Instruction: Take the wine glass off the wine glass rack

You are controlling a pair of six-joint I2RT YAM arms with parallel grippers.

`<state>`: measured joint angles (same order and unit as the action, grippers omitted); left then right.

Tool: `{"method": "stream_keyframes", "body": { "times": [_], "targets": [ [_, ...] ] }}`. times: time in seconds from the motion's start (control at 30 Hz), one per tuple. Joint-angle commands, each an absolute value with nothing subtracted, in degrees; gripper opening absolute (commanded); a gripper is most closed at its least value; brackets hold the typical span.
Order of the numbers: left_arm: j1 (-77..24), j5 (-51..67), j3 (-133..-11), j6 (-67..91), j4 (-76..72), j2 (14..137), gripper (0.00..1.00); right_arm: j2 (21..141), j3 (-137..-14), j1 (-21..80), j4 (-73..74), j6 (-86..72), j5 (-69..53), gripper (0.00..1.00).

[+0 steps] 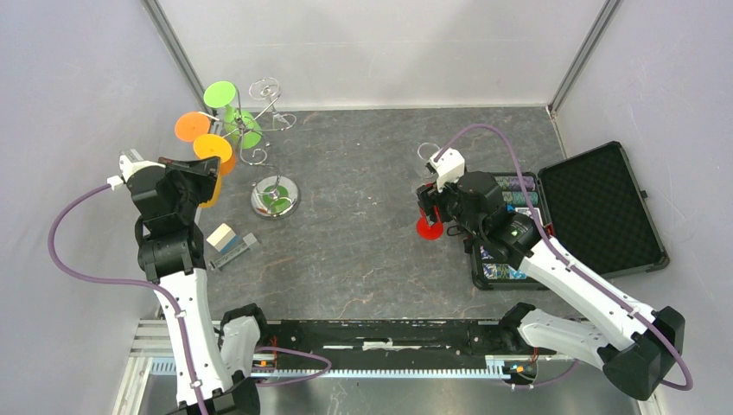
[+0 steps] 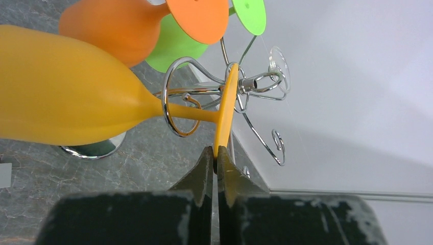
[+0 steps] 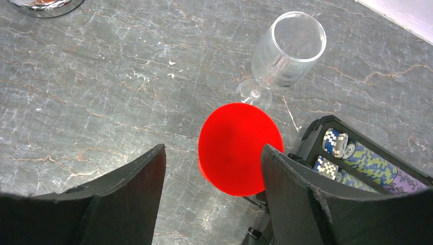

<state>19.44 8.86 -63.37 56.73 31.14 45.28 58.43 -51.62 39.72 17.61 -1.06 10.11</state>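
The wine glass rack stands at the back left on its round shiny base. Green, orange and yellow glasses hang from it. In the left wrist view the yellow wine glass lies sideways with its stem through a wire hook. My left gripper is shut on the edge of its flat foot. My right gripper hangs open above a red glass, apart from it. A clear glass lies just beyond the red one.
An open black case holding poker chips sits at the right, close to the red glass. A small white-and-yellow block and a grey-blue piece lie by the left arm. Walls enclose the back and sides.
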Motion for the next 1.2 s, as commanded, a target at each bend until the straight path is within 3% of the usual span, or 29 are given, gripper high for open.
{"method": "stream_keyframes", "body": {
  "times": [0.0,0.33,0.8,1.17],
  "targets": [
    [19.8,5.8,-66.0,59.4,28.5,44.0,0.02,56.7,-51.1,39.6,15.7,-0.4,10.0,0.73],
    [19.7,1.2,-67.5,59.7,27.2,44.7,0.02,56.1,-50.8,39.6,15.7,-0.5,10.7,0.73],
    [19.8,18.2,-67.0,61.6,18.2,51.0,0.02,55.1,-49.2,39.6,15.7,1.3,11.8,0.74],
    [19.8,22.2,-66.2,69.0,21.8,44.9,0.02,54.7,-48.5,39.6,14.0,0.1,8.1,0.75]
  ]
}}
